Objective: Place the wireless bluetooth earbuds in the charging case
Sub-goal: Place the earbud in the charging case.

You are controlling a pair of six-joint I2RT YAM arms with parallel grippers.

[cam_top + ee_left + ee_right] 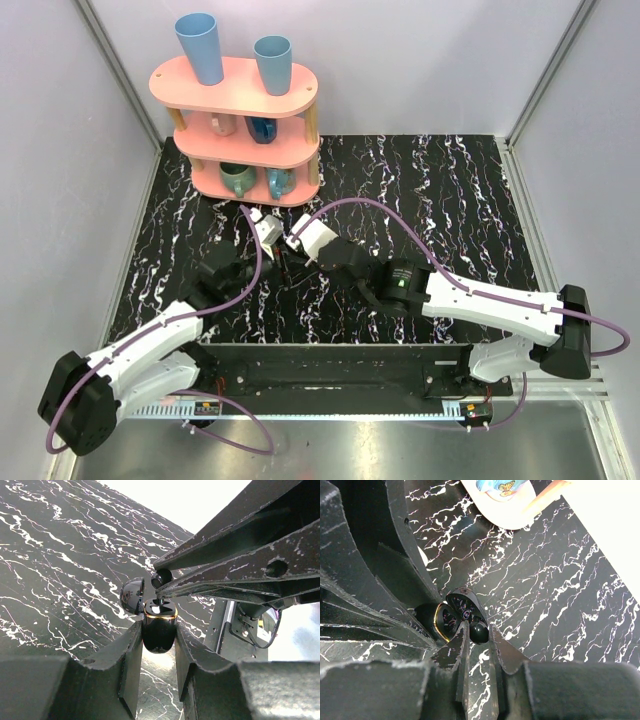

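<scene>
The charging case [159, 630], glossy black with a gold rim, is clamped upright between the pads of my left gripper [159, 639]. Its lid [132, 596] hangs open to the left. A small pale patch shows inside the case's open top. My right gripper [479, 632] is shut on a small, round, glossy black earbud [479, 631]. In the left wrist view that earbud [161, 577] sits just above the open case, pinched at the tips of the right fingers [225, 575]. In the right wrist view the case [436, 621] and its lid [465, 607] lie right behind the earbud. Both grippers meet mid-table [285, 255].
A pink three-tier shelf [240, 85] with blue cups and mugs stands at the back left; its edge [510, 515] shows in the right wrist view. The black marbled table [450, 200] stretches to the right. Purple cables loop over both arms. White walls enclose the table.
</scene>
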